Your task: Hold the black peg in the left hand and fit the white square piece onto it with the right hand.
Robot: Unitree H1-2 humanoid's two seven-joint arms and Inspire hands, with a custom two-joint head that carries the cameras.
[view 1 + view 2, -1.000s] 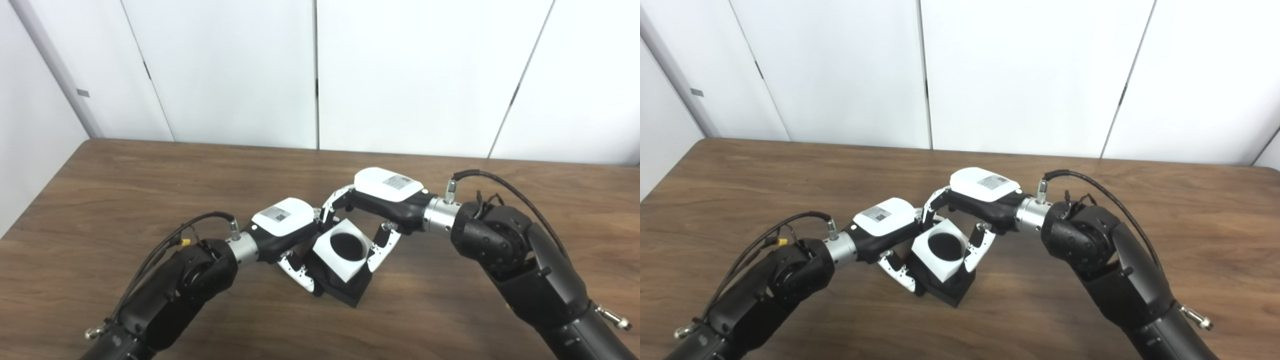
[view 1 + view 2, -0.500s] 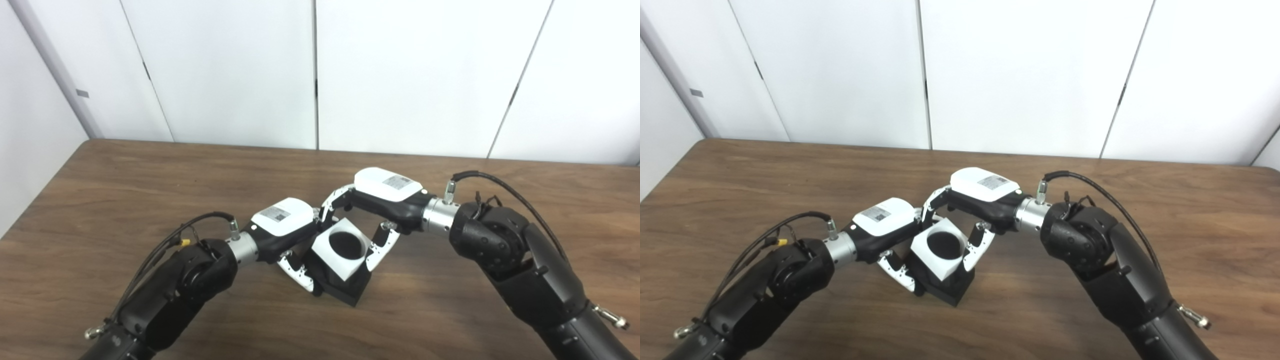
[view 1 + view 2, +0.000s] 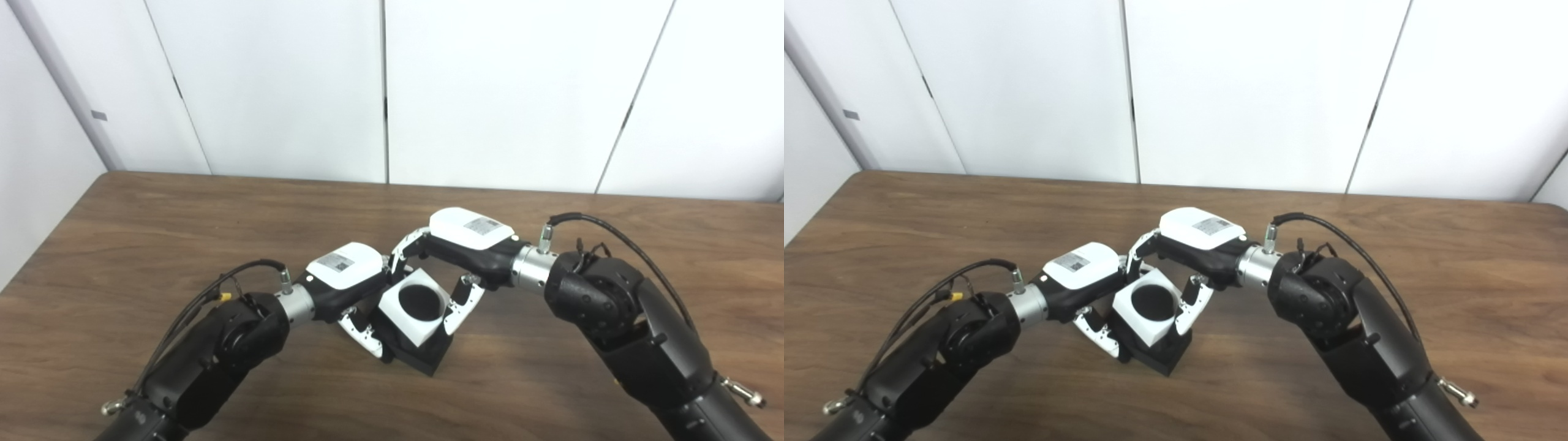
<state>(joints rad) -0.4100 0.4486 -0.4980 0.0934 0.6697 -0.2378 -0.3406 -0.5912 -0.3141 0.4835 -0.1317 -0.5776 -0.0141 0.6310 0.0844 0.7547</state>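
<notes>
White square piece (image 3: 418, 304) on black peg (image 3: 422, 355)

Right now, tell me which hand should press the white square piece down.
Right hand: it already grips the white square piece over the black base, which the left hand steadies.

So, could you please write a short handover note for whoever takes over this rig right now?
Left hand: shut on the black peg base, holding it where it rests on the brown wooden table.
Right hand: shut on the white square piece with a round hole, fingers on either side of it.
Position: the white piece sits on top of the black base, slightly tilted, with black showing through its hole.
Done: both parts grasped and the white piece brought onto the peg.
Left: whether it is fully seated cannot be told; press down if needed, then release.
</notes>
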